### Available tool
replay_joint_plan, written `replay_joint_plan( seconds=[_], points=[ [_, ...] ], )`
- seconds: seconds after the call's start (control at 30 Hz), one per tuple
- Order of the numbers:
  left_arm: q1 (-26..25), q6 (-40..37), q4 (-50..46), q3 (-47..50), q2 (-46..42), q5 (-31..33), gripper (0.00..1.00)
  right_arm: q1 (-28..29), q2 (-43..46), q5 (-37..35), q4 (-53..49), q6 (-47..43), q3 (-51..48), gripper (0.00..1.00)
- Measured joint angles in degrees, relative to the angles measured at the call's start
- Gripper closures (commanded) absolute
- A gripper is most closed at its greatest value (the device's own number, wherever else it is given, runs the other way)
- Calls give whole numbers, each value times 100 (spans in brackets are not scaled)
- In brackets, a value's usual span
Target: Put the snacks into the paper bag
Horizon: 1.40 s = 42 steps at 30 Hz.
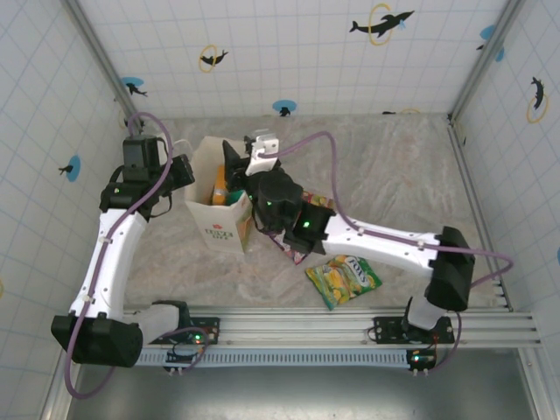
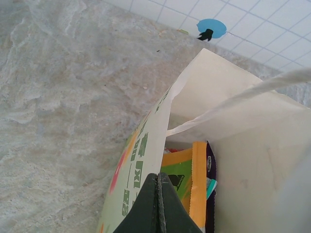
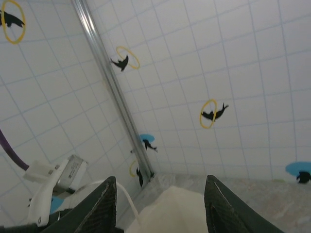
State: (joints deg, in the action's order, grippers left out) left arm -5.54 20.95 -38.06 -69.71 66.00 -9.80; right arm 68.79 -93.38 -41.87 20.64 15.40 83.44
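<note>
Paper bag [image 1: 219,223] stands upright left of centre in the top view, with an orange packet [image 2: 197,184] and a purple packet [image 2: 210,194] inside. Left hand [image 2: 158,194] is pinched tight on the bag's rim — right hand [image 3: 160,178] hangs over the mouth, fingers about half open. Lower right on the desk [image 1: 394,175], a green-yellow packet [image 1: 343,280] lies flat; a reddish packet [image 1: 315,203] sits partly under the right arm.

1. I see the bag [image 1: 223,229] cream-white with dark lettering in front; its side prints green, pink and orange.
2. Inside it, the packets [image 2: 197,179] show orange, green, purple and teal.
3. The loose packet [image 1: 343,280] is green-yellow.
4. The table [image 1: 394,166] is marbled grey-beige.
5. The walls [image 1: 289,44] are white tiles with a blue grid, black dolphins in yellow rings, and blue discs.
</note>
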Motion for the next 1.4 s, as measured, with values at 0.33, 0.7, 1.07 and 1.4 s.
replay_joint_plan(
  seconds=[0.33, 0.7, 1.07, 1.4],
  points=[
    [0, -13, -2, 0, 0, 22, 100, -1814, 612, 2599, -2009, 2127, -450, 49],
    [0, -13, 0, 0, 0, 17, 100, -1867, -111, 3919, -2253, 2876, -496, 50],
    [0, -15, 0, 0, 4, -24, 100, -1580, -439, 3941, -2732, 2778, 103, 50],
    [0, -15, 4, 0, 15, -31, 100, -1294, -442, 3532, -3071, 2575, 256, 51]
  ],
)
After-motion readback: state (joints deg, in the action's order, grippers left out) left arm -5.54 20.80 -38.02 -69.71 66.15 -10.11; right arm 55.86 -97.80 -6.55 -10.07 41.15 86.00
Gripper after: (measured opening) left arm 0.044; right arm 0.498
